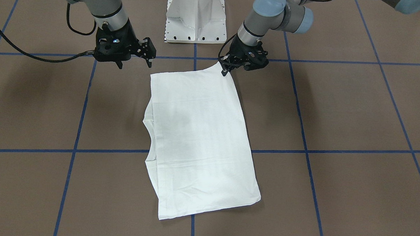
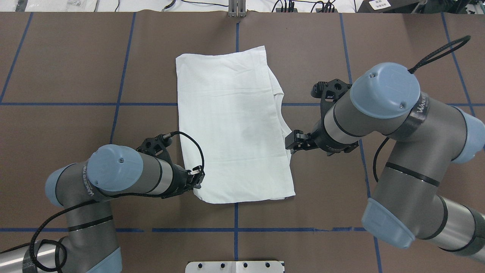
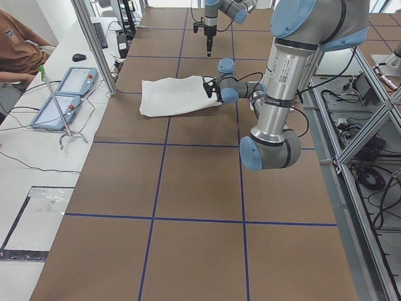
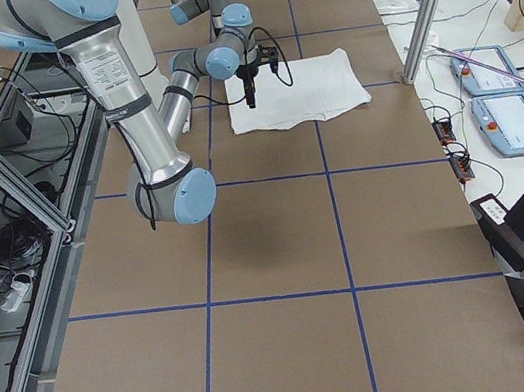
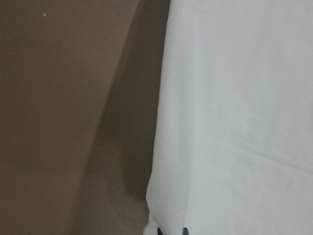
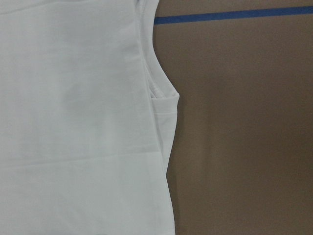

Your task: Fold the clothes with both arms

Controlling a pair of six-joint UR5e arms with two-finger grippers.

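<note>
The white shirt point(image 1: 199, 131) lies folded into a long rectangle in the middle of the brown table, plain side up, with a sleeve fold showing along one edge point(image 2: 278, 98). My left gripper point(image 1: 225, 71) is shut on the shirt's corner nearest the robot, and that corner is lifted slightly. In the overhead view the left gripper point(image 2: 197, 182) sits at the shirt's near left corner. In the left wrist view the cloth point(image 5: 234, 122) fills the right half of the frame. My right gripper point(image 1: 135, 63) hangs open just off the shirt's other near corner, touching nothing. The right wrist view shows the shirt's edge point(image 6: 156, 122) from above.
The white pedestal base point(image 1: 196, 19) stands between the arms at the robot's side. Blue tape lines point(image 1: 334, 150) cross the brown table. Two teach pendants point(image 3: 66, 88) are at the side bench beyond the table's far edge.
</note>
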